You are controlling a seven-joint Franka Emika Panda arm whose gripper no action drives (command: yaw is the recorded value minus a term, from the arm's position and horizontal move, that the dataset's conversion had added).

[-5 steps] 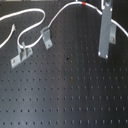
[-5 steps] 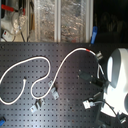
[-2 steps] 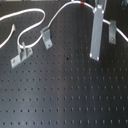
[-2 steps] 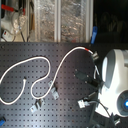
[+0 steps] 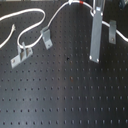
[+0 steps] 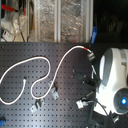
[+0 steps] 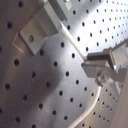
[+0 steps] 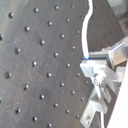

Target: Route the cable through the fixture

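The cable [image 5: 35,17] is a thin white cord looping across the black pegboard, with its red band [image 5: 78,2] at the far edge. In the second exterior view the cable [image 6: 45,62] curves in an S, its red band [image 6: 89,49] close to the white arm [image 6: 112,75]. My gripper [image 5: 103,50] hangs over the board with its two long grey fingers [image 5: 94,37] apart and the cable between them. The cable passes behind one finger's upper part. In the second wrist view the cable [image 8: 86,35] runs up to one fingertip [image 8: 100,67]. Metal fixture brackets [image 5: 46,38] stand beside the cable loop.
A second bracket [image 5: 22,55] lies on the first exterior view's left. The same brackets show in the second exterior view [image 6: 54,93]. A bracket [image 7: 40,30] also shows in the first wrist view. Clutter and bins [image 6: 60,20] lie beyond the board's far edge.
My gripper has moved toward the first exterior view's left and a little lower. The arm has shifted left in the second exterior view. The cable's red-banded part has moved left too.
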